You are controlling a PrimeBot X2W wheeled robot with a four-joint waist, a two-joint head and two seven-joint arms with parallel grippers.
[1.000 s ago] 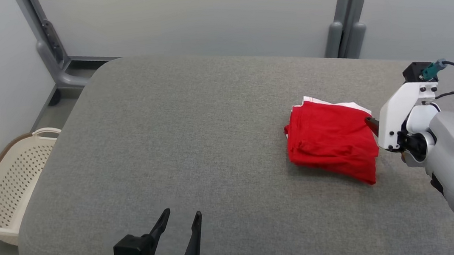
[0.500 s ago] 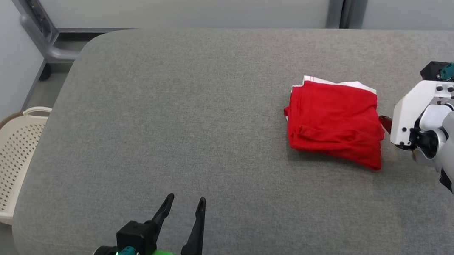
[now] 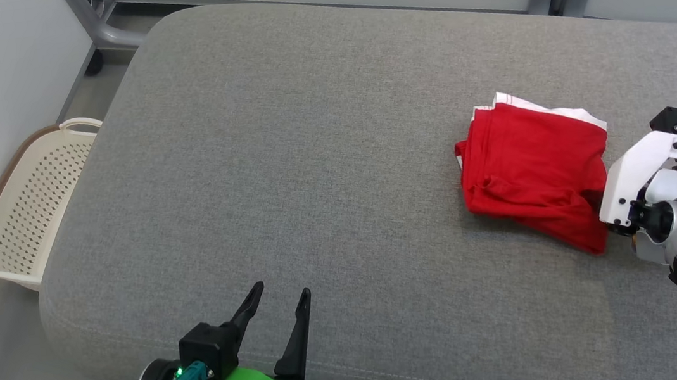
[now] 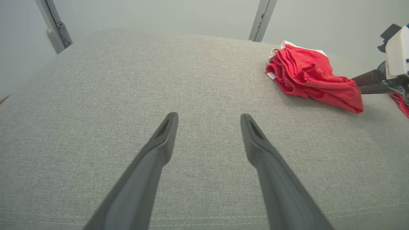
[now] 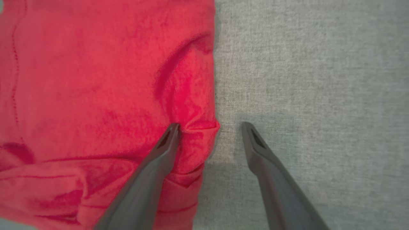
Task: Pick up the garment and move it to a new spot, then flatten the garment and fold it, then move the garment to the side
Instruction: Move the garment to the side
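While the folded red garment (image 3: pixel 534 174) lies at three o'clock on the grey cushion (image 3: pixel 305 123), my right gripper (image 5: pixel 209 127) straddles its edge, fingers apart, one over cloth, one over bare cushion. My left gripper (image 3: pixel 283 289) hangs spread at six o'clock, well apart from it.

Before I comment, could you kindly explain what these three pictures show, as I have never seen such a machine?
This is a wheeled robot with two arms, each ending in a two-fingered gripper. One picture looks down from its head; the others look along each wrist's fingers. A folded red garment lies on a grey cushion, a cream basket on the floor beside it. The left gripper is open over bare cushion. The right gripper is open astride the garment's edge. Nothing is held.
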